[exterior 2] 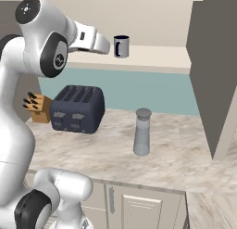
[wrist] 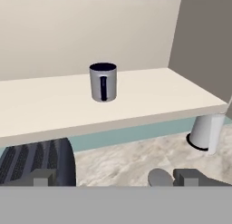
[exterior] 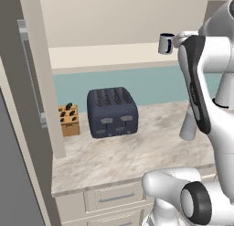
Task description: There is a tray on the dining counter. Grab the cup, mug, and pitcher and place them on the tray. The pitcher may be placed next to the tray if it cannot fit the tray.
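Observation:
The mug (wrist: 103, 81) stands upright on a cream shelf (wrist: 149, 94) above the marble counter, with its dark handle turned toward the hand. It is also in the side views, mug (exterior: 167, 43) and mug (exterior 2: 121, 46). My gripper (exterior 2: 107, 47) hovers at shelf height just short of the mug, open, with nothing between its fingertips (wrist: 43, 177). The pitcher (exterior 2: 141, 133) stands on the small marble counter below, translucent grey with a silvery lid. The arm partly covers the pitcher (exterior: 188, 124). The tray, the cup and the dining counter are out of view.
A dark navy toaster (exterior 2: 77, 108) sits on the counter's left with a wooden knife block (exterior 2: 38, 107) beside it. A tall cabinet side (exterior 2: 215, 70) closes off the right. A teal backsplash (exterior 2: 139, 86) runs under the shelf.

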